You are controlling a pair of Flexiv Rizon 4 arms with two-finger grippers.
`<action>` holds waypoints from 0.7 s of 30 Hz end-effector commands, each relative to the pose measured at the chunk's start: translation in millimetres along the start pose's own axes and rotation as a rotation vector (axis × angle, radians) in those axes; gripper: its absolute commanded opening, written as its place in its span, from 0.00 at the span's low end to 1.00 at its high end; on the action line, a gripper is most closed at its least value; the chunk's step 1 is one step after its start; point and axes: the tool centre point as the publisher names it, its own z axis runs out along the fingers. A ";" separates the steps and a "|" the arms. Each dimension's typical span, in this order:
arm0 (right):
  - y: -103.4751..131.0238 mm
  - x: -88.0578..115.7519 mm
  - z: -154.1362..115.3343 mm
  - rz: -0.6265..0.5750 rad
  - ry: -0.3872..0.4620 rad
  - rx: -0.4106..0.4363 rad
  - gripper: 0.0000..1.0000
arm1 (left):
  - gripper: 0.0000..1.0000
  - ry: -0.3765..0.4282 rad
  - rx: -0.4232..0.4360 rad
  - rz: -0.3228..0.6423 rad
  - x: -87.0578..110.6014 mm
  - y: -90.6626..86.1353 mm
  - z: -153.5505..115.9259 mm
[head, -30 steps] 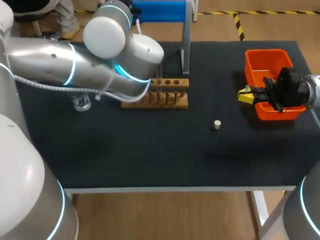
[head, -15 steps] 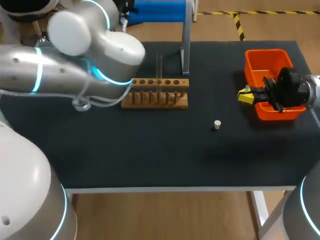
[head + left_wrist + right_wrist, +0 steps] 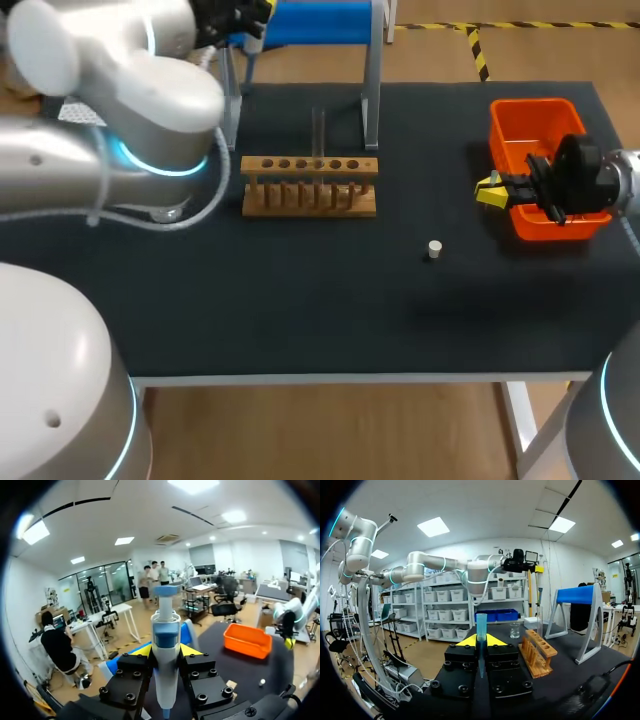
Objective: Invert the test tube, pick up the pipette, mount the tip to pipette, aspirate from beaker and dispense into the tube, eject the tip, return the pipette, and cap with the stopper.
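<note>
The left pincer (image 3: 166,651) clamps the white-and-blue plastic pipette (image 3: 165,630) between its fingers, while the right pincer (image 3: 480,640) apparently grips a slim translucent blue tip (image 3: 481,625).

The left end effector (image 3: 166,651) clamps the pipette (image 3: 165,630), orange bin (image 3: 248,641) beyond.

In the head view my left arm (image 3: 120,150) hides most of the beaker (image 3: 165,212) near the left edge of the desk (image 3: 300,310), and the left gripper (image 3: 255,10) is cut off beyond the far edge. The test tube (image 3: 318,128) in the rack (image 3: 308,197) is too thin and clear to tell its contents. In the right wrist view, the lower end of the pipette tip (image 3: 481,627) stays in sight between the jaws.
</note>
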 end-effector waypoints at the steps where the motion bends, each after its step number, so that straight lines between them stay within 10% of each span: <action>1: -0.2 0.2 -0.7 0.000 0.001 0.001 0.00 | 0.00 0.246 -0.006 0.001 -3.8 -1.1 -19.7; 12: -0.2 0.2 -0.7 0.000 0.001 0.001 0.00 | 0.00 0.246 -0.006 0.001 -3.8 -1.1 -19.7; 21: -0.2 0.2 -0.7 0.000 0.001 0.001 0.00 | 0.00 0.438 0.070 0.084 26.6 -19.9 -53.5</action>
